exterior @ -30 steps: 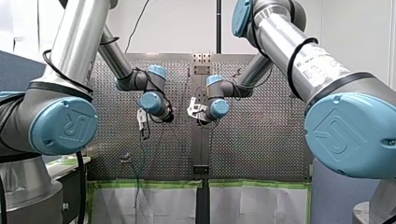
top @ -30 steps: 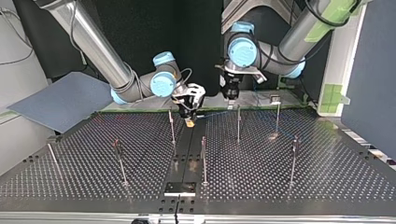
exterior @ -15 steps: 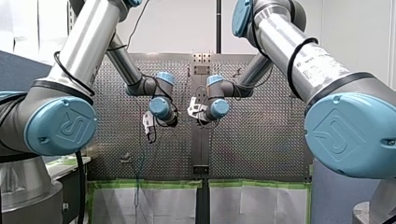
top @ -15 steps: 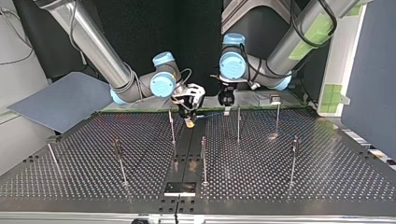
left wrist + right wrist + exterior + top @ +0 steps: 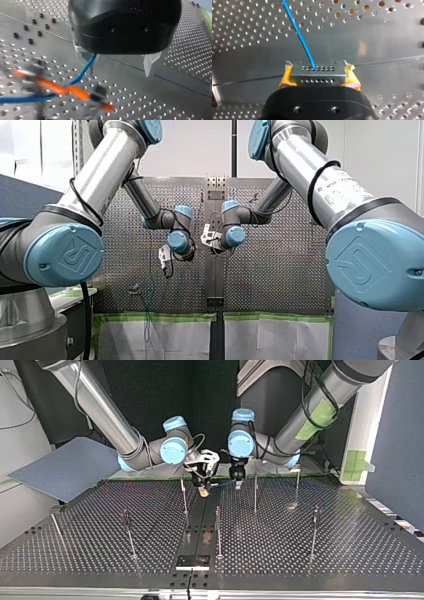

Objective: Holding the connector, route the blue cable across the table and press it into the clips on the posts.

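My right gripper (image 5: 318, 76) is shut on a grey connector (image 5: 317, 70) with rows of small holes, its yellow pads (image 5: 284, 78) on either side. The blue cable (image 5: 298, 32) leaves the connector and runs away over the perforated table. In the top view this right gripper (image 5: 202, 491) hangs low near the far middle. My left gripper (image 5: 237, 484) is close beside it. In the left wrist view the left gripper (image 5: 118, 73) stands open with metal fingers (image 5: 151, 65). The blue cable (image 5: 82, 73) passes close to one finger and on to the blurred orange pads (image 5: 75, 90).
Several thin posts stand on the table (image 5: 300, 560), the nearest to the grippers being one post (image 5: 184, 495) and another (image 5: 255, 492). More posts (image 5: 218, 530) stand nearer the top view's front edge. A blue-grey panel (image 5: 65, 467) lies at the top view's left.
My left arm has swung toward the table's middle, bringing its open gripper close to the right gripper. The right arm and the connector have stayed put.
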